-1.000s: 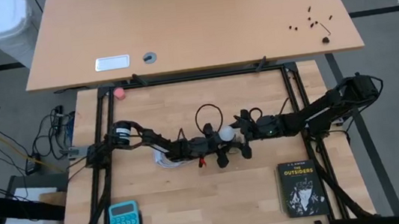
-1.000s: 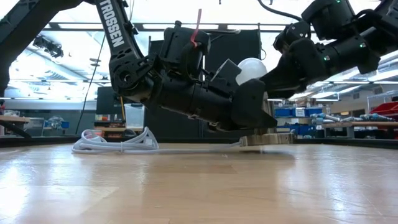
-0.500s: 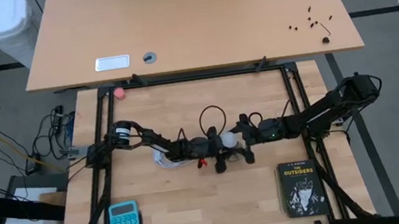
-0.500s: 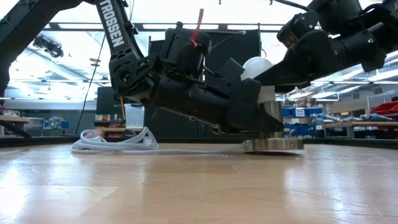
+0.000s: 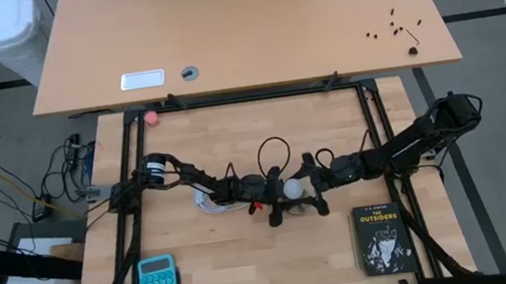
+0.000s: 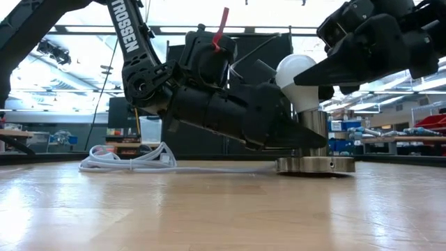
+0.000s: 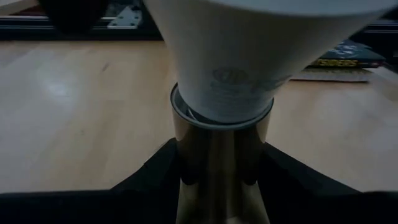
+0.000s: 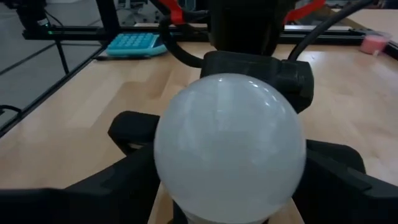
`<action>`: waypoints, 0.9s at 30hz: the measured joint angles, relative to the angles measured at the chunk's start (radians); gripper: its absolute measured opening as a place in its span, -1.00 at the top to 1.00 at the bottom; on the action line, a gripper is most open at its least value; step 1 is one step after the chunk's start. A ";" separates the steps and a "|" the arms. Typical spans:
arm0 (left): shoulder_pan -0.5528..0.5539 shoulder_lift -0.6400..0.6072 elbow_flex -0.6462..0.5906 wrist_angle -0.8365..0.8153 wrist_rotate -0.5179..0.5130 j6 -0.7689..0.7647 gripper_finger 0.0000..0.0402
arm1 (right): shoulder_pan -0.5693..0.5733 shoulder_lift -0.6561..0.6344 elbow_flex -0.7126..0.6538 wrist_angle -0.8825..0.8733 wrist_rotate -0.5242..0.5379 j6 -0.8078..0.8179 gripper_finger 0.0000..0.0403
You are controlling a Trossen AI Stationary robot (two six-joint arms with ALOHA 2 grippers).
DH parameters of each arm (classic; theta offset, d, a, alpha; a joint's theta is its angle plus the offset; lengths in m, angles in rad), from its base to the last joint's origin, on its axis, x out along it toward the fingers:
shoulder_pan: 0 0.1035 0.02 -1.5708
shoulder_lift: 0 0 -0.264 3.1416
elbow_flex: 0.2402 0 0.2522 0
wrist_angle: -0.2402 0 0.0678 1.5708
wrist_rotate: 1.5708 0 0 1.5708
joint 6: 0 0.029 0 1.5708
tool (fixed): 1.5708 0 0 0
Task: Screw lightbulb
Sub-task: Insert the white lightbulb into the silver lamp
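Lightbulb (image 6: 295, 72) tilted in the metal socket's mouth at mid-tabletop (image 5: 248, 267). Left gripper (image 5: 274, 200): fingers pinched on the socket stem. Right gripper (image 5: 308, 191): fingers spread wide around the globe, grip not confirmed. Risks, as judged: a slanted bulb cross-threads; a loose left hold lets the socket spin and its white cord (image 6: 129, 159) twist; too hard a squeeze cracks the globe. Pale wood surface, with calculator (image 5: 157, 283) near left and book (image 5: 382, 238) near right; workshop shelving beyond
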State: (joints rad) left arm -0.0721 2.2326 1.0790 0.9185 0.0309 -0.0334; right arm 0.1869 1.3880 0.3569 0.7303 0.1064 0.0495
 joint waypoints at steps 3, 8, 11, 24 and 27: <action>0.000 0.000 0.000 -0.002 0.018 0.000 0.15 | 0.012 0.000 0.000 0.002 0.004 0.000 -0.59; 0.000 0.000 0.000 -0.002 0.053 0.000 0.15 | 0.026 0.000 0.000 0.001 0.053 0.001 -0.59; 0.000 0.000 0.000 -0.002 0.084 0.002 0.15 | 0.028 0.000 0.000 0.001 0.058 0.025 -0.59; 0.000 0.000 0.000 0.001 0.076 0.003 0.15 | 0.043 0.000 0.000 0.013 0.076 0.026 -0.50; 0.000 0.000 0.000 0.002 0.068 0.003 0.15 | 0.043 0.000 0.000 0.024 0.076 0.026 -0.41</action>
State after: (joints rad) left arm -0.0722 2.2322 1.0790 0.9200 0.0987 -0.0301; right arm 0.2302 1.3884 0.3569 0.7548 0.1822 0.0753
